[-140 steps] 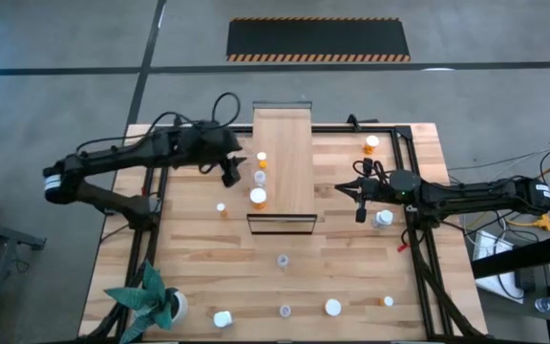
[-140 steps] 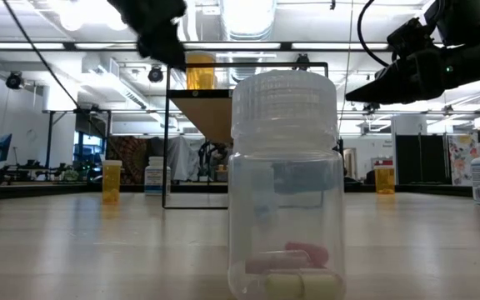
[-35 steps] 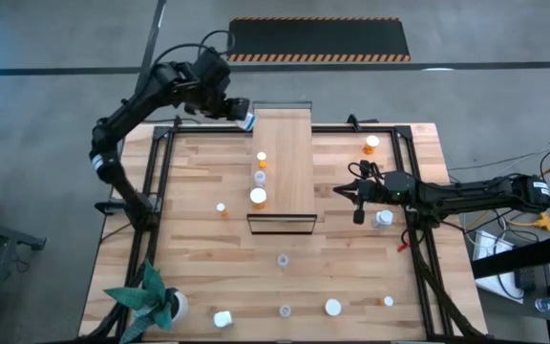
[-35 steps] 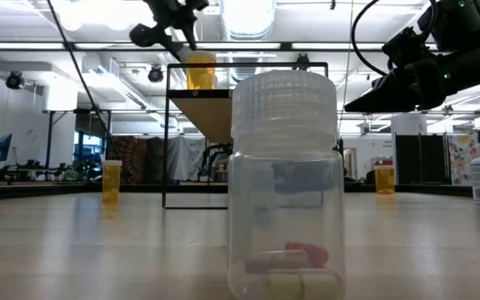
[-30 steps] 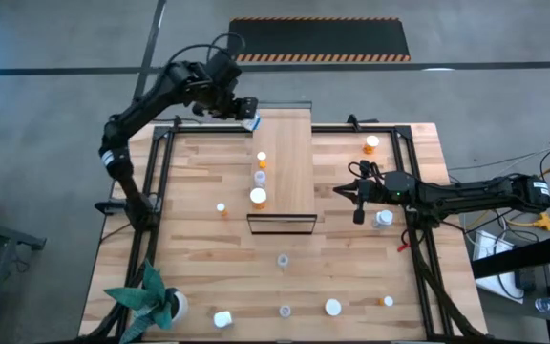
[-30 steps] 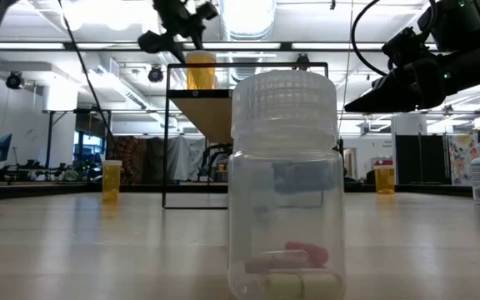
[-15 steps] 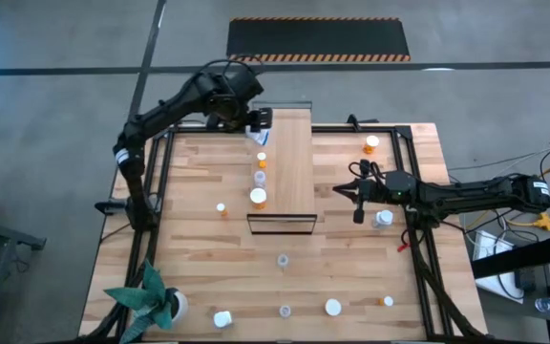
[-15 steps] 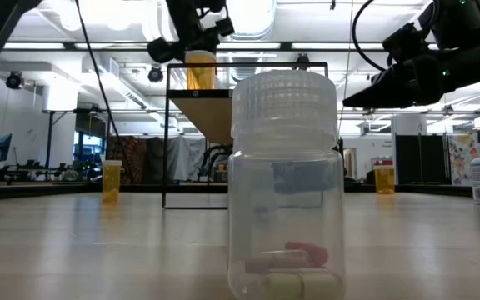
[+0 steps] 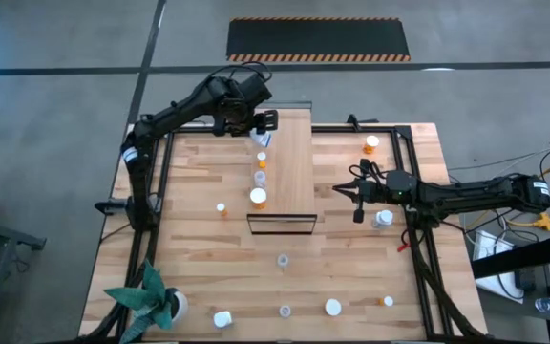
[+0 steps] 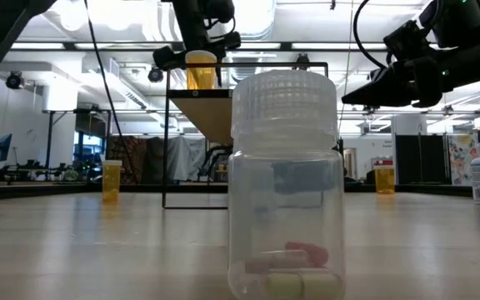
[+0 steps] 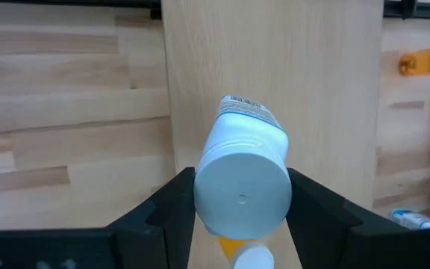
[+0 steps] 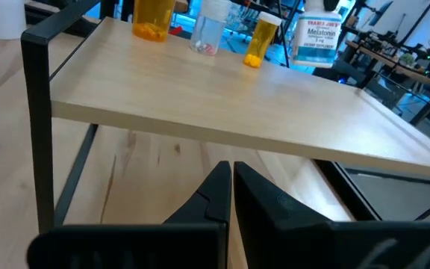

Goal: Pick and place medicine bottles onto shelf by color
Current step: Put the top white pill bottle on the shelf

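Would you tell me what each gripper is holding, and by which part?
The left gripper grips a white bottle by its cap end, above the shelf. The right gripper holds nothing.

Three bottles (image 9: pixel 258 178) stand along the shelf's (image 9: pixel 292 162) left edge.

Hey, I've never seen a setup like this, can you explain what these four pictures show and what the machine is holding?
Two robot arms work at a wooden table, sorting medicine bottles onto a pale wooden shelf. One picture looks straight down, one looks level across the tabletop, where a clear bottle stands close up, and two come from cameras on the arms' wrists. The left gripper, at the shelf's far end, has its jaws shut on a white bottle. The right gripper waits beside the shelf, jaws together. Other bottles stand about the table, and a potted plant sits at one corner.
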